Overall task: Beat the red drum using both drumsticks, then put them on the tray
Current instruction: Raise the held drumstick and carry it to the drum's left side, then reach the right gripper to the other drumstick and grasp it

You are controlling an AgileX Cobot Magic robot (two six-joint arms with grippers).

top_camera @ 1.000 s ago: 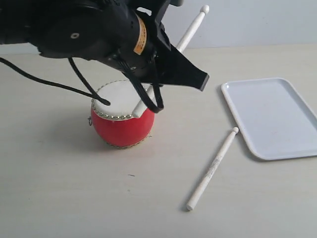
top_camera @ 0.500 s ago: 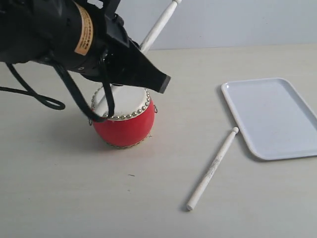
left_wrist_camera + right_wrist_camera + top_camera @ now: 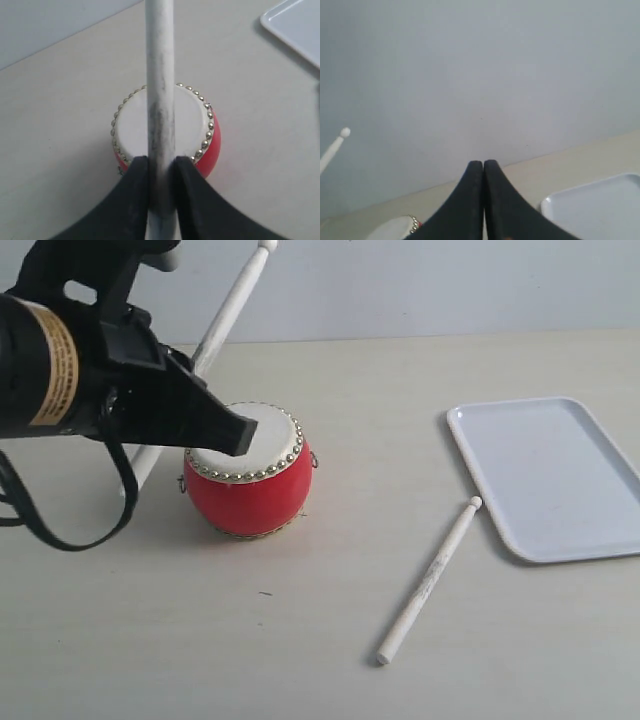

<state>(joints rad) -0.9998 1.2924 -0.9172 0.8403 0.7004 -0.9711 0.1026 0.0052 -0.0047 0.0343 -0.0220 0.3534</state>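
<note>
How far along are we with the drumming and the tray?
Nothing looks finished: neither stick is on the tray. In hand: the left gripper has its jaws shut on the first drumstick, tilted near the red drum. Left: the second drumstick lies on the table near the tray; the right gripper, jaws shut and empty, has yet to take it, then drumming and both sticks to the tray.

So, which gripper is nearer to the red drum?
Left. The left gripper, shut on a drumstick, hangs close by the red drum; the right gripper is farther off, outside the exterior view.
</note>
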